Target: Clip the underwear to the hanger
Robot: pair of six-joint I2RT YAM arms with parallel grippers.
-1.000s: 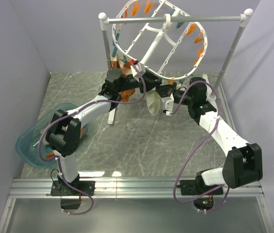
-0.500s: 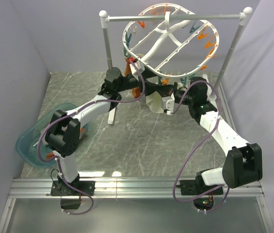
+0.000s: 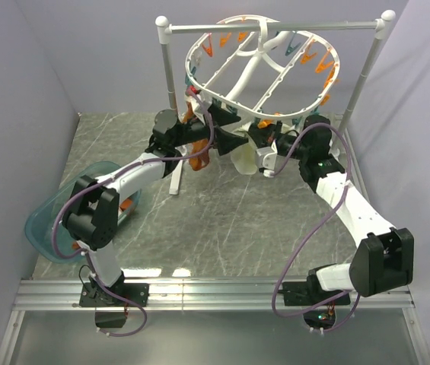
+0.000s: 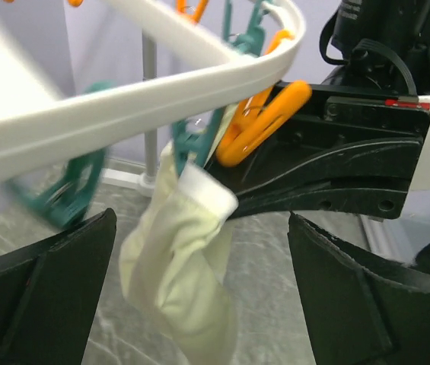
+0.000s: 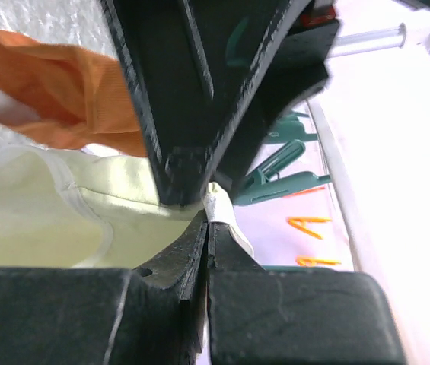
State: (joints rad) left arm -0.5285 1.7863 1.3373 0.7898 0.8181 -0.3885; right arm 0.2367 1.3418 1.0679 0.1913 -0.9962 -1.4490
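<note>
Two black fingers of the left gripper (image 4: pixel 202 228) now stand wide apart and hold nothing. A second ago they were much closer together, up at the rim of the large white plastic oval ring hanger (image 4: pixel 161 84). Before they let go, the hanger swung from a steep tilt towards level.

The right gripper (image 5: pixel 207 220) stays clenched on the white waistband edge of the pale cream-yellow fabric underwear (image 4: pixel 176 274), which hangs just below the hanger's rim. Its top corner reaches up beside a teal plastic clip (image 4: pixel 188 144) and an orange plastic clip (image 4: pixel 264 122).

We judge that the clip was released onto the fabric, but we cannot tell whether it bit. Until the right gripper lets go, the hold is unproven.
</note>
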